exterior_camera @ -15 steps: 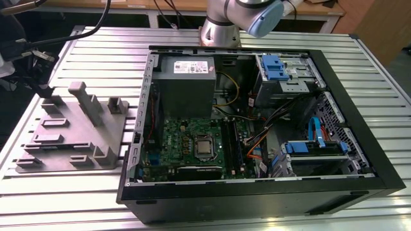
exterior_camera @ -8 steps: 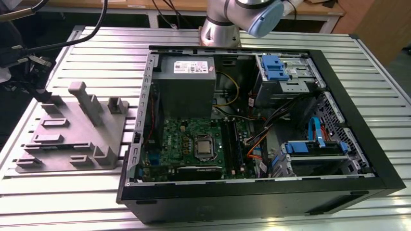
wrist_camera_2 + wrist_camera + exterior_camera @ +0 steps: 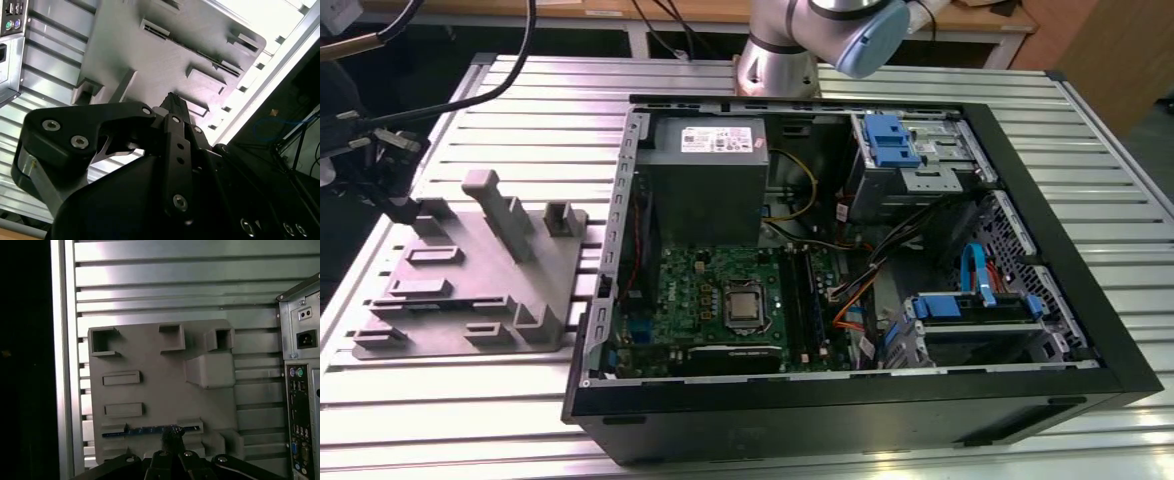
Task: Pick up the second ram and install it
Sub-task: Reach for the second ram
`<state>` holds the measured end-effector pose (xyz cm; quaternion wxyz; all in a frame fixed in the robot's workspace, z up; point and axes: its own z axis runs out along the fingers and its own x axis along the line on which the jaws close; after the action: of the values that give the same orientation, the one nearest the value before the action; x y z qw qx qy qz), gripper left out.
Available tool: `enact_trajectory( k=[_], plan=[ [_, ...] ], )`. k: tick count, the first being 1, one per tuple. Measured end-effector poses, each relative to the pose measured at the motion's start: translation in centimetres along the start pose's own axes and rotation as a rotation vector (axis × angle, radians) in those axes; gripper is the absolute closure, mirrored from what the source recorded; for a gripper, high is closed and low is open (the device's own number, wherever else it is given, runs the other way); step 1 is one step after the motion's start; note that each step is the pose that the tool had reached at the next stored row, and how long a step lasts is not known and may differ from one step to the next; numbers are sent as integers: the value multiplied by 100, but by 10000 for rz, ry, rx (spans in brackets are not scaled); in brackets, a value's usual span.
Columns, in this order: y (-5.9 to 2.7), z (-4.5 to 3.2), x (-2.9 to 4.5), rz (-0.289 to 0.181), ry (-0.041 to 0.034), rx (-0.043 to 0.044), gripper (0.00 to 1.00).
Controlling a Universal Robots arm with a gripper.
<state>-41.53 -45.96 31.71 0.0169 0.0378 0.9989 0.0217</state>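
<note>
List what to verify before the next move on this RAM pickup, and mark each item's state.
1. The second ram sits in its slot on the grey fixture: ok.
2. The gripper is at the ram in the first wrist view: ok.
3. Secure hold on the ram: cannot tell.
4. The computer case lies open: ok.
5. Free memory slot on the motherboard: cannot tell.

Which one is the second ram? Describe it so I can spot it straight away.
Find the grey holder block on the slatted table beside the computer case. The second ram is the thin strip standing in its long slot, at the end effector. It is the only blue thing on the block.
</note>
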Motion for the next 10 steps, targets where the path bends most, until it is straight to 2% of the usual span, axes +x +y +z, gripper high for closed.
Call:
enact_trajectory(
  k=[10],
  plan=[
    [-111, 63, 16, 0, -2, -1, 90]
  ],
)
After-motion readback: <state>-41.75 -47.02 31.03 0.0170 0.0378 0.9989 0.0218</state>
